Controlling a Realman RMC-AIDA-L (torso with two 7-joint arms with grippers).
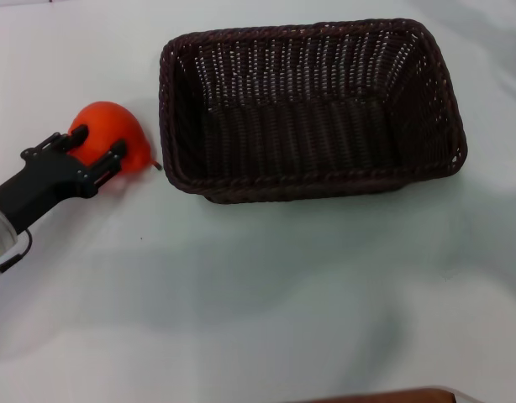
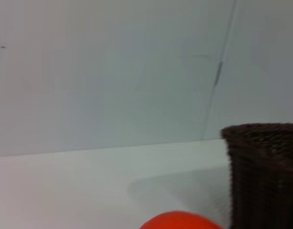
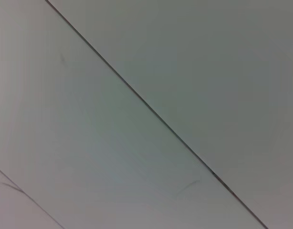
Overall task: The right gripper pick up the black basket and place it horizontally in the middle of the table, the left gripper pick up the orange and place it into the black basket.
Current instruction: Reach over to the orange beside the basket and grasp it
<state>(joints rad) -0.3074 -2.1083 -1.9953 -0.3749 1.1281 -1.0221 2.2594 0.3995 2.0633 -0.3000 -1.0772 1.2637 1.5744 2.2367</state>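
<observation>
Head view: the black basket sits w/ its long side running left-right on the white table, upper centre-right, open side up, nothing inside. The orange lies on the table just left of the basket, close to its left wall but not touching; short dark stem pokes out toward the basket. The left gripper comes in from the lower left, fingers spread around the orange, one on each side, against or very near the skin; whether the orange is off the table can't be told. Right gripper not seen here. Left wrist view: top of the orange shows at the frame edge, basket corner beside it, table and a pale wall behind; own fingers not visible. Right wrist view: only a pale flat surface w/ thin dark seam lines; no gripper, no basket.
</observation>
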